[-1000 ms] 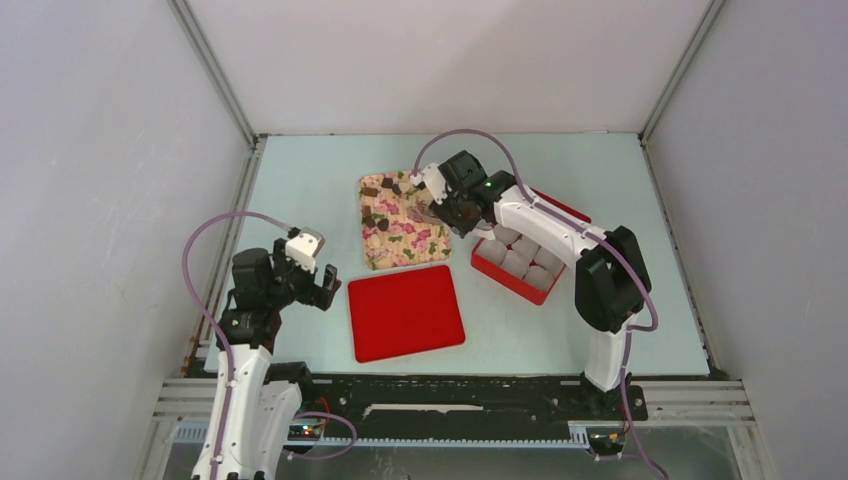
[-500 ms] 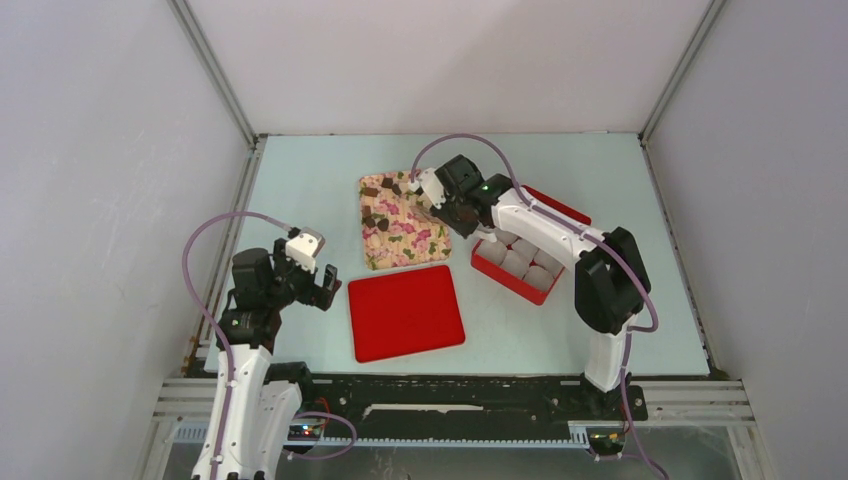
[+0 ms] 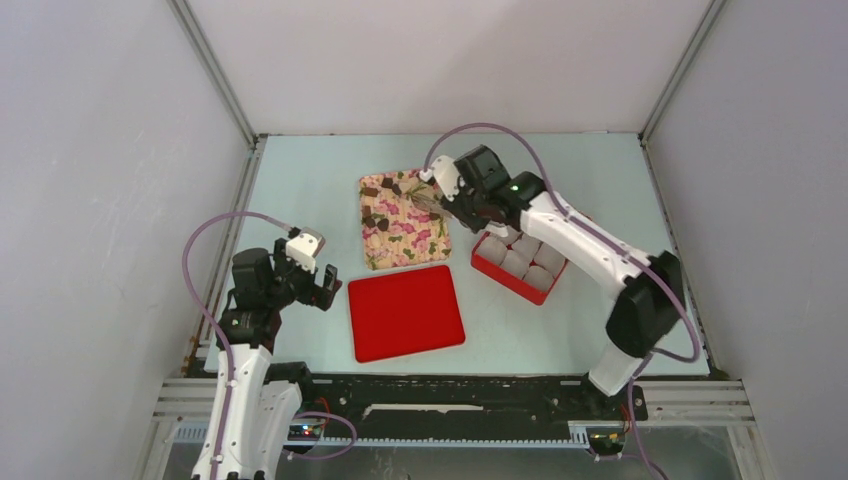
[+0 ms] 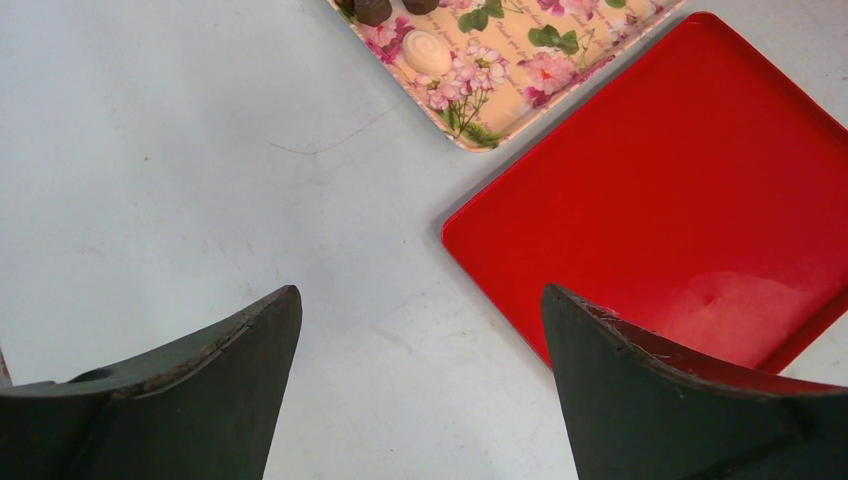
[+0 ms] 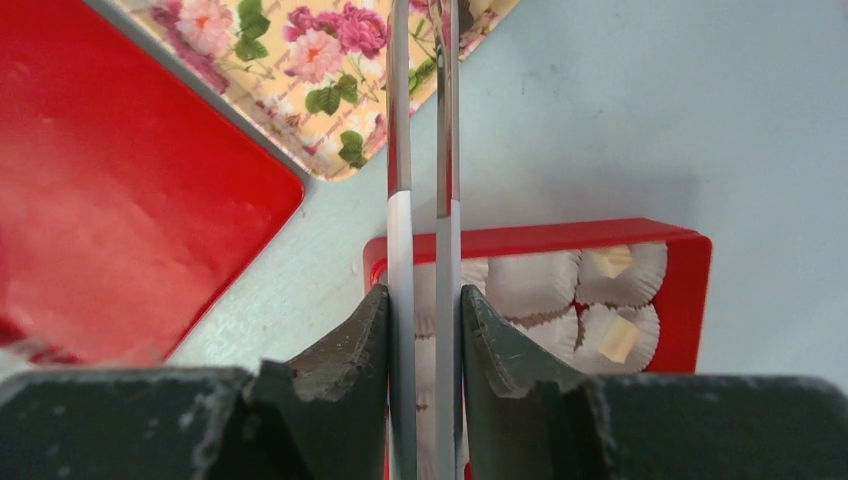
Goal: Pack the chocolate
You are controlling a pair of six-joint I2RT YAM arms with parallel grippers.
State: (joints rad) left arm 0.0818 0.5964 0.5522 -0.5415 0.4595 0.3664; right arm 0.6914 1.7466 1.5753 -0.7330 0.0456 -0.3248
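Nearest us, the left gripper point(image 4: 420, 295) hung with its jaws spread wide and nothing between them, above bare table just beside the red lid point(image 3: 405, 312). We judged it to have no part in the coming move. Farther in and to the right sat the red box point(image 5: 540, 236) with its paper cups point(image 5: 530, 283), two of them holding pale pieces point(image 5: 610, 263). By the side of the box nearest the tray, the right gripper point(image 5: 425, 300) was clamped narrow on the tweezers point(image 5: 399, 150). Their two blades ran close together, and their long axis pointed away from the box toward the floral tray point(image 3: 410, 250). The blade tips ran off the top edge of the wrist view. From overhead they were too small for us to tell whether a piece was pinched between them. The chocolate point(image 3: 375, 220) not yet packed lay farthest off, on the left and far parts of the tray, to the left of the tips. We judged the right arm much the nearer, and the next move would carry the tips rightward, back toward the box.
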